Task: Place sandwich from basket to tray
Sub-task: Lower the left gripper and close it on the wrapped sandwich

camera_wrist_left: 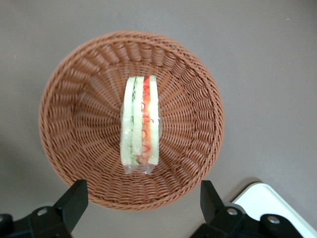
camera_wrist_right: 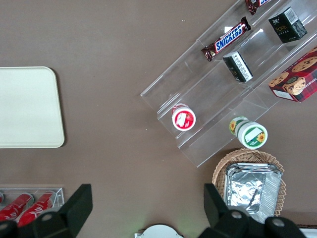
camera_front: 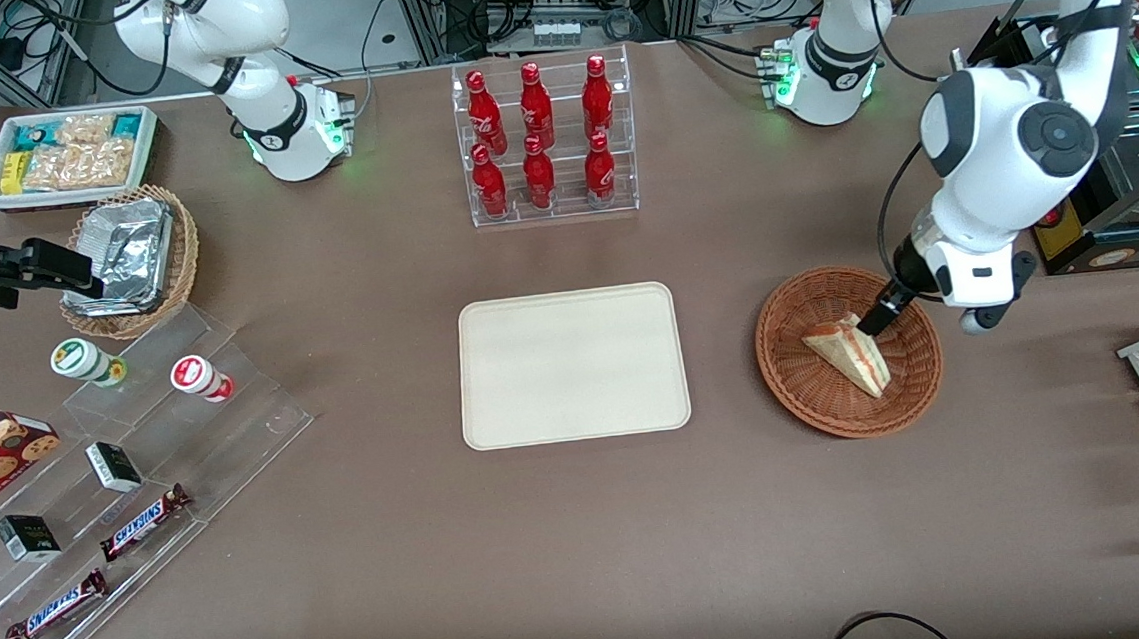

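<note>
Above the basket (camera_wrist_left: pixel 64 148), the pincer (camera_wrist_left: pixel 143 203) spreads wide over the sandwich (camera_wrist_left: pixel 141 124).

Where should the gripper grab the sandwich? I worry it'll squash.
Take the sandwich from above, across its two flat bread faces. It stands on edge in the basket, filling upward, and the open gripper hovers over it, fingers set either side; close gently.

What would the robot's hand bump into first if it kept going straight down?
Most likely the sandwich. The hand hangs open above the basket, with the sandwich roughly beneath it, though how high it hangs is hard to judge.
</note>
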Motion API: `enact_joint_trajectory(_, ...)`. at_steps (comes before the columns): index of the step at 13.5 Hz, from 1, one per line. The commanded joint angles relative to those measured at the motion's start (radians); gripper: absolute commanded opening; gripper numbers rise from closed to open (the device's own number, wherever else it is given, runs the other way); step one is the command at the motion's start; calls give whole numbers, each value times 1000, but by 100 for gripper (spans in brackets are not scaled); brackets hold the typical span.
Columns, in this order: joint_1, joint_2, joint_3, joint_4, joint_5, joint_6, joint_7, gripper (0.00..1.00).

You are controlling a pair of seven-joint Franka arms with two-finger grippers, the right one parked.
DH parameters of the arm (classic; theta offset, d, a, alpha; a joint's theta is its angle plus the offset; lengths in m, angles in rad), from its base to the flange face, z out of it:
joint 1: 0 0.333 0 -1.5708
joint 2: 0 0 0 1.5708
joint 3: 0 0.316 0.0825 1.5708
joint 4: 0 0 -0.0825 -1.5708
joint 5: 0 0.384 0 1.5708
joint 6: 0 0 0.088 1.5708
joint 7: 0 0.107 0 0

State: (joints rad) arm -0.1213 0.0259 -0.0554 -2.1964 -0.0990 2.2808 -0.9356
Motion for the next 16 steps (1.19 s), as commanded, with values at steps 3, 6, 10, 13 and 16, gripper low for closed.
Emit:
enact_joint_trajectory(3, -20, 49, 2, 1, -1, 19, -156, 100)
enact_joint_trajectory(6, -34, 84, 2, 4, 68, 16, -184, 100)
enact_joint_trajectory(10, -37, 132, 2, 14, 133, 17, -218, 100)
enact_joint_trajectory(13, -37, 169, 2, 41, 147, 19, -245, 100)
enact_joint_trajectory(16, -37, 212, 2, 67, 147, 23, -281, 100)
